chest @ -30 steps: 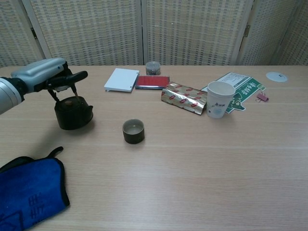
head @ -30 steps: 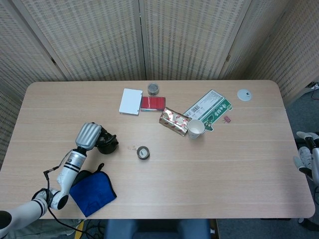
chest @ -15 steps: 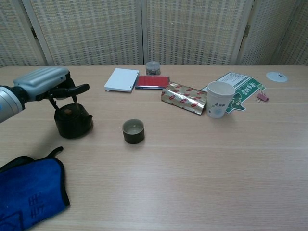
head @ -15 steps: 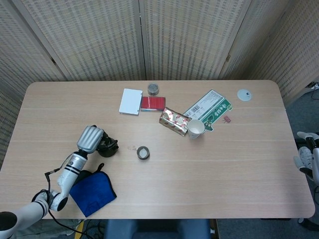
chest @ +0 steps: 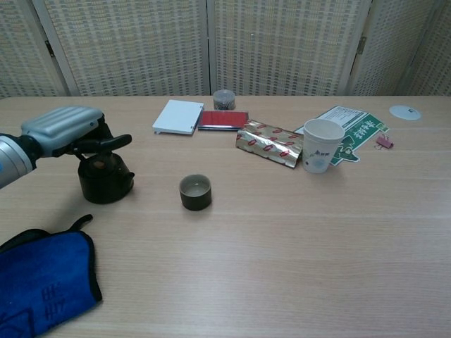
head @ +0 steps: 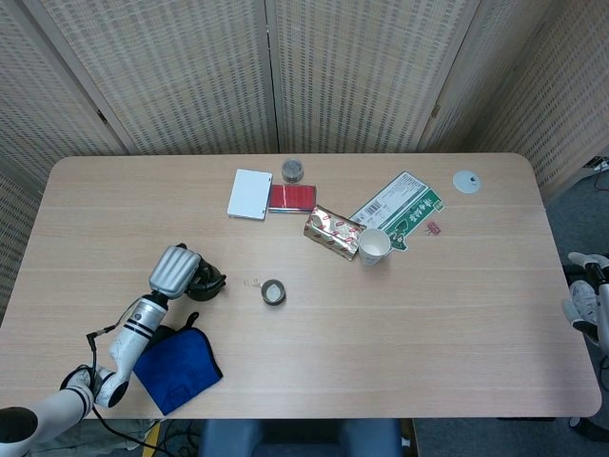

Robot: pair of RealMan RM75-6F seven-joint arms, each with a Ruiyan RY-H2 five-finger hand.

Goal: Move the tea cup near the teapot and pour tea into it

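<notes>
A dark round teapot [chest: 106, 182] stands on the table at the left, and my left hand [chest: 67, 130] is over it, gripping its top handle. In the head view that left hand [head: 172, 269] covers most of the teapot [head: 207, 282]. A small dark tea cup [chest: 195, 191] stands upright a short way to the right of the teapot, apart from it, and shows as tea cup [head: 273, 291] from above. My right hand [head: 582, 293] hangs off the table's right edge, fingers apart, holding nothing.
A blue cloth [chest: 42, 282] lies at the front left corner. Behind the cup are a foil packet [chest: 270, 144], a white paper cup [chest: 318, 145], a green leaflet [chest: 352, 127], a white box [chest: 176, 116], a red case [chest: 222, 120] and a small tin [chest: 223, 98].
My left hand has drawn back toward me and down a little, bringing the teapot with it. The tea cup has not moved.
</notes>
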